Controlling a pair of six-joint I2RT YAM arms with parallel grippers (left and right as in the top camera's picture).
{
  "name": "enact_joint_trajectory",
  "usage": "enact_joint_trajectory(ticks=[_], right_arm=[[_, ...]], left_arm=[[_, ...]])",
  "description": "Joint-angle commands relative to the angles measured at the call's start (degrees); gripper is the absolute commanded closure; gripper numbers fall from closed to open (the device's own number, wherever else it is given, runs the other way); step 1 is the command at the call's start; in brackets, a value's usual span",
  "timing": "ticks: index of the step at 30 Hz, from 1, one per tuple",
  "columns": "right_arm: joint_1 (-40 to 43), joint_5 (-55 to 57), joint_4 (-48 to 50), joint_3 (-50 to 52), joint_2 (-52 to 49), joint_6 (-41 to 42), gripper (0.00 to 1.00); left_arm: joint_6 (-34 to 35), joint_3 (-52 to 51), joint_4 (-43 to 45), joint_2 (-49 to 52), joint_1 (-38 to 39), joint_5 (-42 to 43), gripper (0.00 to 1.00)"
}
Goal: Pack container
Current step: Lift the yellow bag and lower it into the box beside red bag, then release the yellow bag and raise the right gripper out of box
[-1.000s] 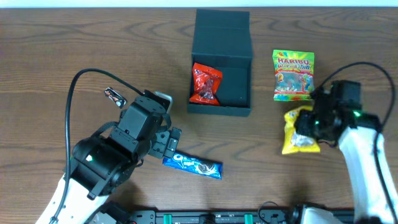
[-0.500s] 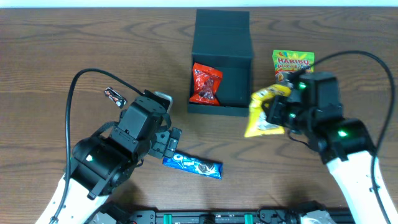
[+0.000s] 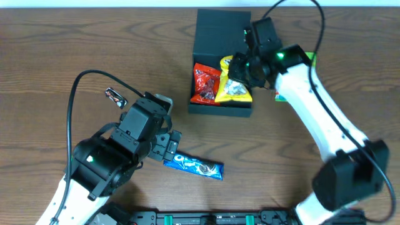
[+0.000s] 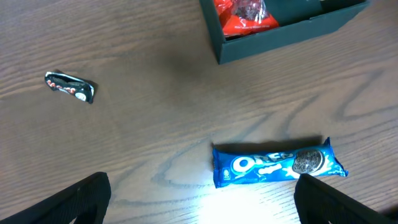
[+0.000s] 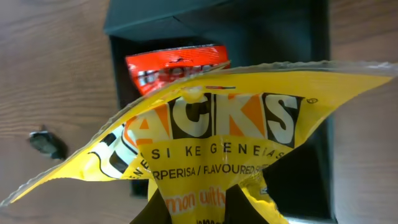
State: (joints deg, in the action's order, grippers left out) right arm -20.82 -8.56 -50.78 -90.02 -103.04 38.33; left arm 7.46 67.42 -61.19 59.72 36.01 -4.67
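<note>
"Two claws to account for. State of each?"

"My right claw [image 3: 245,67] is clamped on the yellow snack packet [image 3: 236,86], pinching it by one edge. My left claw [image 4: 205,208] stands wide and holds nothing. The Oreo packet [image 4: 277,165] lies just ahead of it, toward its right finger."

"Location of the container?"

"The container [image 3: 222,37] sits directly beneath the right claw, with its flap lid folded back on the far side. A red packet [image 3: 205,82] lies inside, to that claw's left. The yellow packet hangs over the free half beside it. Whether it touches the box floor, I cannot tell; the wrist view is mostly filled by the packet itself."

"Recommended handling?"

"I judge the step in hand to be the drop. I would lower until the packet's bottom edge is under the rim, keep it off the red packet and the near wall, and only then let go. The bag looks puffy and light, so a high release may leave it draped over the wall."

"Surface and surroundings?"

"Brown wood-grain table [image 3: 50,50], flat and matte. A Haribo bag [image 3: 310,58] lies to the right of the right claw, largely hidden by the arm. A small dark wrapper [image 4: 69,87] lies ahead of the left claw, off to its left. The two arms are well apart, so I see no risk of contact between them."
</note>
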Motion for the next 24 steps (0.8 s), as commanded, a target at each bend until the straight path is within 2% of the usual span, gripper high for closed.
enact_joint_trajectory(ticks=[1,10,18,24], right_arm=[[-0.4,2.3,-0.4,-1.8,-3.6,-1.3,0.99],[0.1,7.1,1.3,-1.8,-10.1,-5.0,0.99],[-0.2,6.7,4.2,-1.8,-11.7,-1.4,0.99],[-0.2,10.6,4.3,-1.8,-11.8,-1.1,0.99]], left_arm=[[0.2,-0.1,-0.2,-0.2,-0.1,0.2,0.05],[0.2,-0.1,-0.3,-0.2,-0.1,0.2,0.05],[0.2,-0.1,-0.3,-0.2,-0.1,0.2,0.05],[-0.1,-0.1,-0.3,-0.2,-0.1,0.2,0.05]])
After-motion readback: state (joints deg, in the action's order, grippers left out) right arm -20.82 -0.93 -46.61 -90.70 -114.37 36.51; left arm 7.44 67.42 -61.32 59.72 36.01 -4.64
